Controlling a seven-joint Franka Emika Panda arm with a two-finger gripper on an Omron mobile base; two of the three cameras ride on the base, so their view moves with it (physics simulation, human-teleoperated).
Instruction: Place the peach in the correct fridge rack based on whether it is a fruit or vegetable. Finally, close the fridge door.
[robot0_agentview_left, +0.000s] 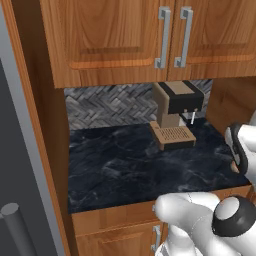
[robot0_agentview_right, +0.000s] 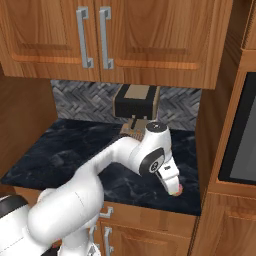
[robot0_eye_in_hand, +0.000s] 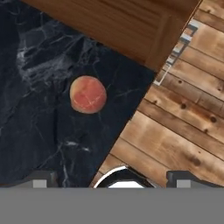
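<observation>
A: Step in hand, as I judge it: the approach to the pick. The peach (robot0_eye_in_hand: 88, 94) lies on the black marble counter (robot0_eye_in_hand: 39, 131), left of centre in the hand view, near the counter's front edge, with the wood floor (robot0_eye_in_hand: 175, 140) filling the right side of that frame.

B: Jaws?

A: Standing wide open, nothing between them. The gripper (robot0_eye_in_hand: 113, 178) shows as two dark tips at the bottom of the hand view, well apart, and the peach sits above and left of the gap, not in line with it.

B: Seen from the base cameras?

A: In the right base view the arm bends down over the counter's lower right corner, and a small pinkish spot shows just under the wrist (robot0_agentview_right: 169, 177), probably the fruit, too small to be sure. The left base view has a coffee machine (robot0_agentview_left: 175, 112) at the back of the counter, upper centre.

B: So the next move?

A: Shift the hand until the peach is centred between the tips, lower it, then close. Fridge rack and door come later.

B: The fruit itself?

A: Round, salmon-pink with an orange blush and faint pale streaks. Smooth and free to roll, so I'd expect an off-centre squeeze to nudge it toward the edge.
</observation>
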